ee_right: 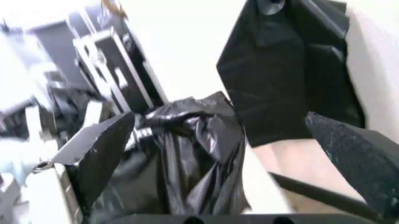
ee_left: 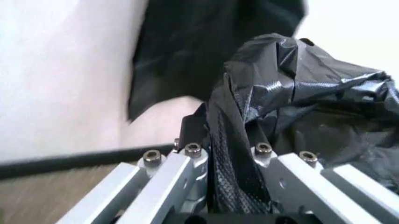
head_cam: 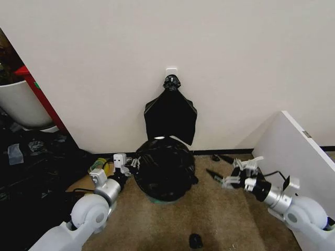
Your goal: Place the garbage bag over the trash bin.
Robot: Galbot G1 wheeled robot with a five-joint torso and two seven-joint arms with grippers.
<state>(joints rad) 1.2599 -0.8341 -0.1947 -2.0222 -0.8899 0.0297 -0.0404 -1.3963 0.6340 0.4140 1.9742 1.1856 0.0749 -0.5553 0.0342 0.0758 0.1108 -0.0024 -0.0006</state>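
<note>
The garbage bag [head_cam: 161,168], glossy and crinkled black, is draped over the trash bin, of which a pale sliver of rim [head_cam: 158,137] shows at the back. My left gripper [head_cam: 132,164] is at the bag's left side, shut on a fold of the plastic [ee_left: 234,140]; in the left wrist view [ee_left: 227,156] the film runs between its fingers. On the bag's right, my right gripper [head_cam: 220,179] hangs open above the carpet, a short gap away from it. The right wrist view [ee_right: 231,154] shows its dark pads [ee_right: 100,149] spread wide, facing the bag [ee_right: 187,154].
A flat bunch of black bags [head_cam: 170,116] hangs on the wall right behind the bin. A white panel [head_cam: 296,149] stands at the right, a large white tub [head_cam: 21,102] and dark clutter at the left. A small black object [head_cam: 195,240] lies on the carpet in front.
</note>
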